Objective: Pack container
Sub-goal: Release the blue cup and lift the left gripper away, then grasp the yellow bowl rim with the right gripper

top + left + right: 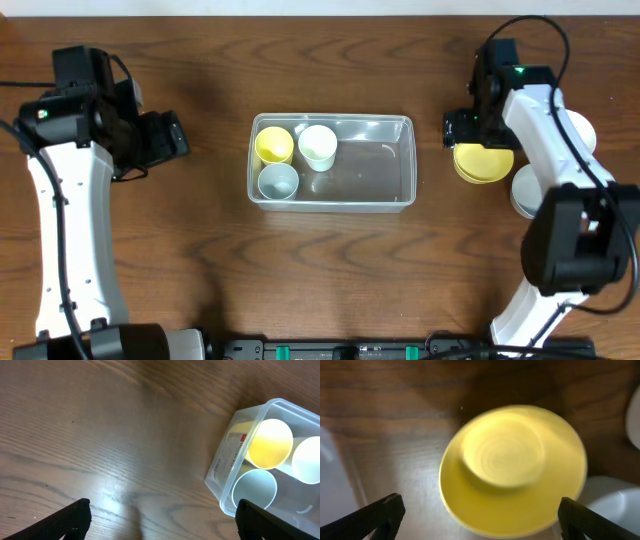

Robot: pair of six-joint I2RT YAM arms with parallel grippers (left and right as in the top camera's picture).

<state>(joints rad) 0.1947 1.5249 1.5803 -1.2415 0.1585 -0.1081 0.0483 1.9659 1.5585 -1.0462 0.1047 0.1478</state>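
Note:
The clear rectangular container (390, 160) lies at the table's middle. In its left end stand a yellow cup (274, 145), a white cup (318, 147) and a pale grey-blue cup (278, 181); its right half holds nothing. My left gripper (170, 138) is open and empty over bare table left of the container (227, 460). My right gripper (462, 128) is open and hovers over a yellow bowl (488, 165) right of the container. In the right wrist view the open fingers (480, 522) straddle this blurred yellow bowl (512, 470) without touching it.
Two white bowls (582, 130) (522, 190) sit right of the yellow bowl, partly under my right arm; both show in part in the right wrist view (617, 505). Dark wood table all round.

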